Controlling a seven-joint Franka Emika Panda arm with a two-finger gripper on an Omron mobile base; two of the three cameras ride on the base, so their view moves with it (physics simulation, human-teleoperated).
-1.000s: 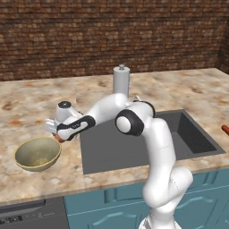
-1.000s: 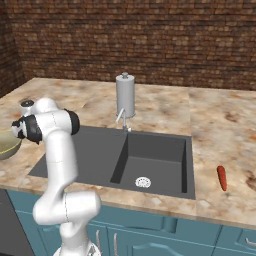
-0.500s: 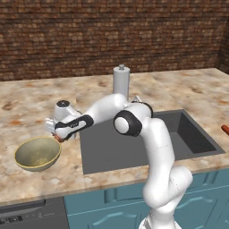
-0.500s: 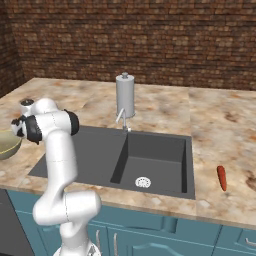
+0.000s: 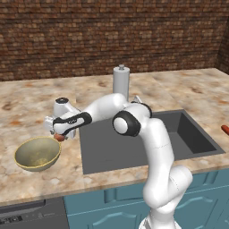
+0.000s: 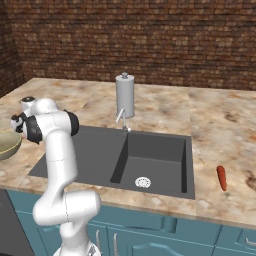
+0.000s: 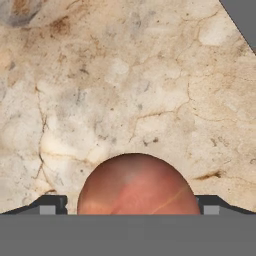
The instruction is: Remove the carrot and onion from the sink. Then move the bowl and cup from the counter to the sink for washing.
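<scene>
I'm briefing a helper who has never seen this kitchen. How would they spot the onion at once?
Start at the dark grey recessed sink in the beige marbled stone counter. On the counter left of it sits a wide olive-yellow bowl; between the two, under the white arm's gripper, is the small reddish-brown round onion. It is the one ball-shaped thing there, much smaller than the bowl.

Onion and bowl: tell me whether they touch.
Apart. In the left base view the onion sits under the gripper on the counter, just behind the bowl rim.

Two base views flank the arm, sharing the sink (image 5: 147, 143), hand view close above counter (image 7: 125, 90)
</scene>
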